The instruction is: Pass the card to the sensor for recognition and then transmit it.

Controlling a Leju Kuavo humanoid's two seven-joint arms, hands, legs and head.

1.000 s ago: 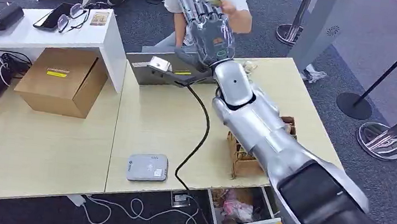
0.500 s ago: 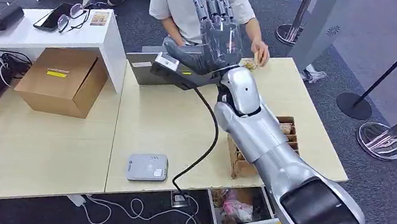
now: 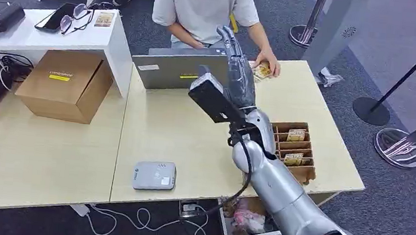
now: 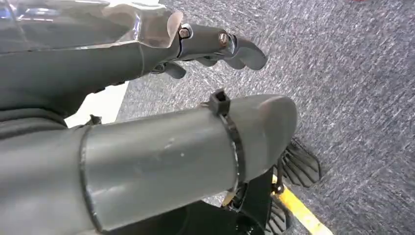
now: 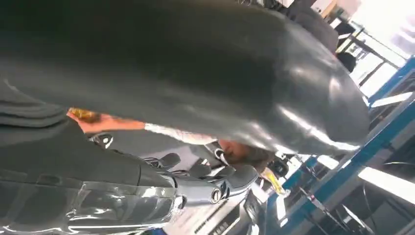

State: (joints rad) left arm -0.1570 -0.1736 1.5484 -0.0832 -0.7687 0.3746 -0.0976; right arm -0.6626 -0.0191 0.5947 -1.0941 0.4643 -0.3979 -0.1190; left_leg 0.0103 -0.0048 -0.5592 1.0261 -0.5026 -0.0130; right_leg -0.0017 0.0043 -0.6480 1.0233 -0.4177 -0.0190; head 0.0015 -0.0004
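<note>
The card (image 3: 262,72) lay on the far edge of the desk (image 3: 164,130), to the right of the right robot hand (image 3: 238,74), with a person's hand (image 3: 269,63) resting on it. The right robot hand was raised above the desk, turned edge-on with its fingers stretched out towards the person (image 3: 205,5), and it held nothing. In the right wrist view the same robot hand (image 5: 195,98) showed its dark fingers (image 5: 205,181) loose and apart from the thumb.

The grey card sensor (image 3: 154,175) sat on the near part of the desk, well behind that robot hand and off to its left. A wooden slotted box (image 3: 293,151) holding more cards stood just to the right of the forearm. A grey laptop (image 3: 170,70) stood just left of the raised robot hand, and a cardboard box (image 3: 65,83) lay farther left.

The left robot hand (image 4: 161,98) hung over grey carpet (image 4: 352,98), its fingers (image 4: 235,46) lightly curved, apart from the thumb and empty.
</note>
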